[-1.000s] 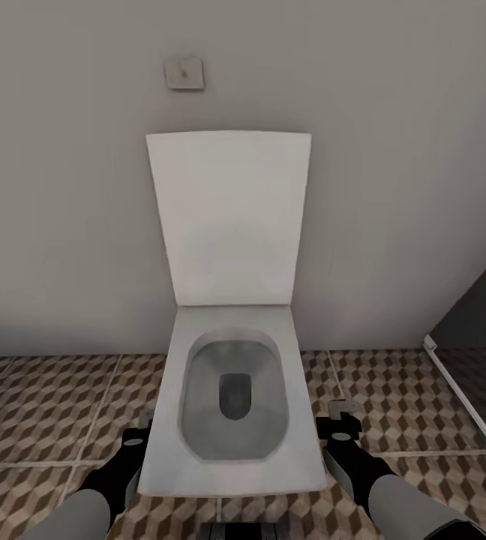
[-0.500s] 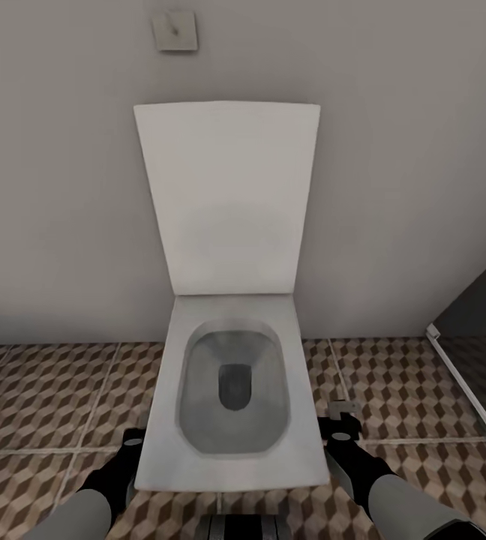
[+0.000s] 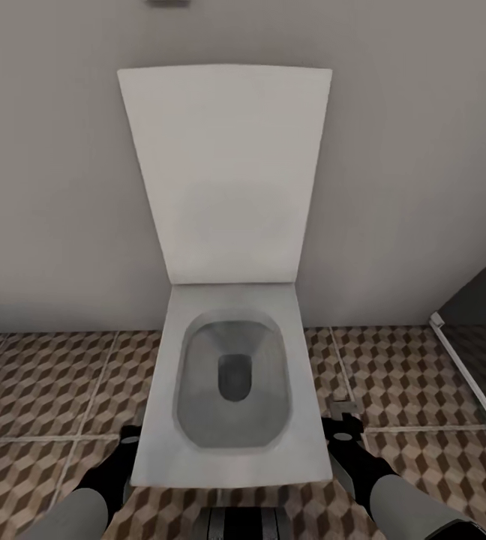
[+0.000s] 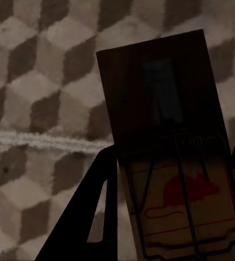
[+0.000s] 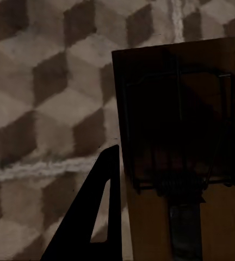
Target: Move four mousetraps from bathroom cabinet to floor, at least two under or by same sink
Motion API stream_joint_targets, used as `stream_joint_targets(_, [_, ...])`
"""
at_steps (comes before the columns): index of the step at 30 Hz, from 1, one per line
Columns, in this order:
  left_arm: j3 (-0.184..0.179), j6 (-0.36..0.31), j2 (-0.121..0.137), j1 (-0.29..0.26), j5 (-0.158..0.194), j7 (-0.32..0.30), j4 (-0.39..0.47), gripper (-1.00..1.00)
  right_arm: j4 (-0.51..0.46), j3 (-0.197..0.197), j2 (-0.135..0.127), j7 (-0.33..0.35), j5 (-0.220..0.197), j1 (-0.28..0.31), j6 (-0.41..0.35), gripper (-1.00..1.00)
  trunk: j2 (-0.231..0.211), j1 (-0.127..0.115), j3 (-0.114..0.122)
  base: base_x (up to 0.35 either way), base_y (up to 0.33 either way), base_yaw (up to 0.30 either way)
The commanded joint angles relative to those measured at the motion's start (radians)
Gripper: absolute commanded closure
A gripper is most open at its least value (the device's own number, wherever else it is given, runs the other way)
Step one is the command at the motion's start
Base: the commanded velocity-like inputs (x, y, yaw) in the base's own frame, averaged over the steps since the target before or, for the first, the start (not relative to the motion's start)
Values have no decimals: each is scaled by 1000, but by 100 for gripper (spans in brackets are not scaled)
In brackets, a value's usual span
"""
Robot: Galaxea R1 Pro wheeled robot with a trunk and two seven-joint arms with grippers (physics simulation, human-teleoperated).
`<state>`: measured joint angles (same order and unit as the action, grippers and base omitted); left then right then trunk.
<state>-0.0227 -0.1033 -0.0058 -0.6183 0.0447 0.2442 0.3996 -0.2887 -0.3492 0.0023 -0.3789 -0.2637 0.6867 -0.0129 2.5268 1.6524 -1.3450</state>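
Note:
In the left wrist view a brown wooden mousetrap with dark wire parts and a red mouse print is clamped in my left gripper, held above the cube-patterned bathroom floor. The right wrist view has another mousetrap with my right gripper shut on it over the same tiles. From the head view, the left gripper and right gripper hang low on either side of a toilet. The cabinet and sink are out of view.
A white toilet with its lid raised stands directly ahead against a grey wall. A dark shower area with a pale threshold lies at the right. Patterned floor tiles spread to both sides.
The camera has moved toward the toilet: the lid looks larger and the wall plate has slid out of the top. Both grippers still hold their mousetraps.

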Motion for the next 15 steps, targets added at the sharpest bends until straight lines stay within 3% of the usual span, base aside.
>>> stream_joint_targets(1, [-3,-6,3,0,3,7,5,100,1,-8,-1,-3,-11,1,0,100,1,0,-5,0,0,0])
stream_joint_targets(6, [-2,-23,34,0,3,7,73,100,13,-7,-4,-2,-17,1,-1,100,2,2,-24,0,0,0])
stream_joint_targets(10, [-2,-74,54,0,5,6,138,100,16,-4,-6,8,-21,1,-1,100,3,4,-39,0,0,0])
stream_joint_targets(15, [-2,-97,60,0,6,4,155,100,18,-2,-8,17,-24,1,-1,100,4,7,-59,0,0,0])
